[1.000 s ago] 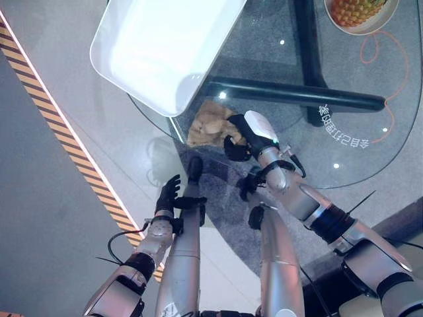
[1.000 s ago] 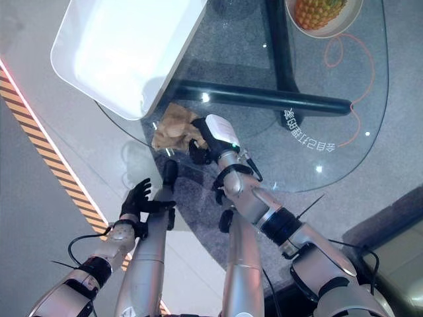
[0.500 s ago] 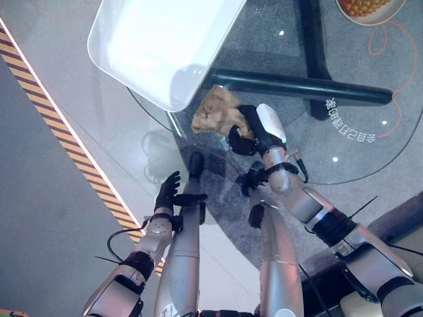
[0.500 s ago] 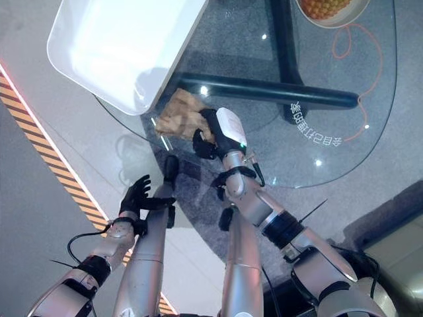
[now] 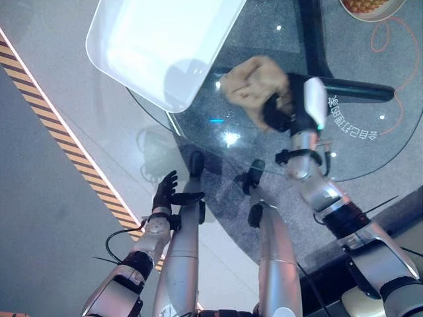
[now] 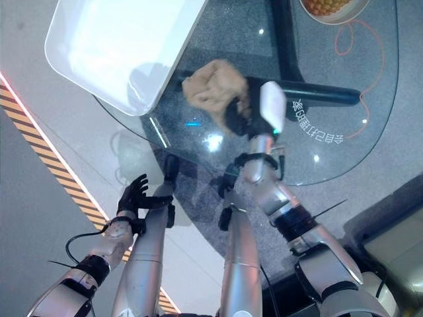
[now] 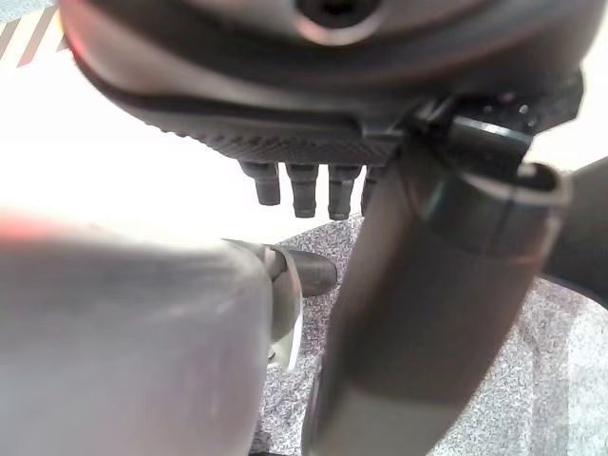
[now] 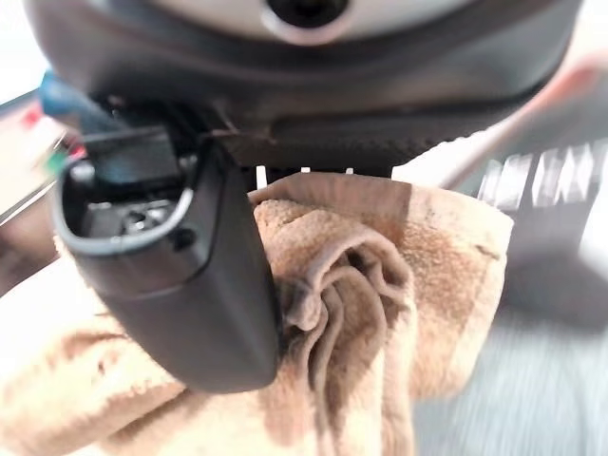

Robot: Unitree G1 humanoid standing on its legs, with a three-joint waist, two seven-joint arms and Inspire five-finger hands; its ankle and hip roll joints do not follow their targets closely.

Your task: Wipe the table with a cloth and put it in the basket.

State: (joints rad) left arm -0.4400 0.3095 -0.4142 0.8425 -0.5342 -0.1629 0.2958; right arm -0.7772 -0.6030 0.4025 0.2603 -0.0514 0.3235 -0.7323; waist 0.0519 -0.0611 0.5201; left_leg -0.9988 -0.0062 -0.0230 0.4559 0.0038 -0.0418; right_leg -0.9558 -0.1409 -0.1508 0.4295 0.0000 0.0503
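A: Where is the cloth (image 5: pixel 254 86)?

B: It sits bunched in the robot's right hand (image 5: pixel 283 109), whose fingers and thumb curl round it; in the right wrist view the tan folds bulge out past the thumb. The hand holds it over the glass surface (image 5: pixel 357 158), just beside the white basket (image 5: pixel 165 53), which overhangs the surface's edge on the robot's left.

A: So which step does that look like?

B: Judging by how the bundle is moving away from the basket, it looks like the wiping of the glass surface. To do the later drop into the basket well, the hand should go over the basket's near rim with the cloth hanging clear of it, get well above the open middle, and only then let the fingers loosen, so no corner drapes over the wall.

A: And the other hand?

B: The left hand (image 5: pixel 165 191) hangs low beside the surface with its fingers spread and relaxed, holding nothing.

A: The count?

B: One cloth, one basket, one glass surface, and one bowl (image 5: pixel 373 8) of yellow fruit at the far edge; how many pieces are in it cannot be told.
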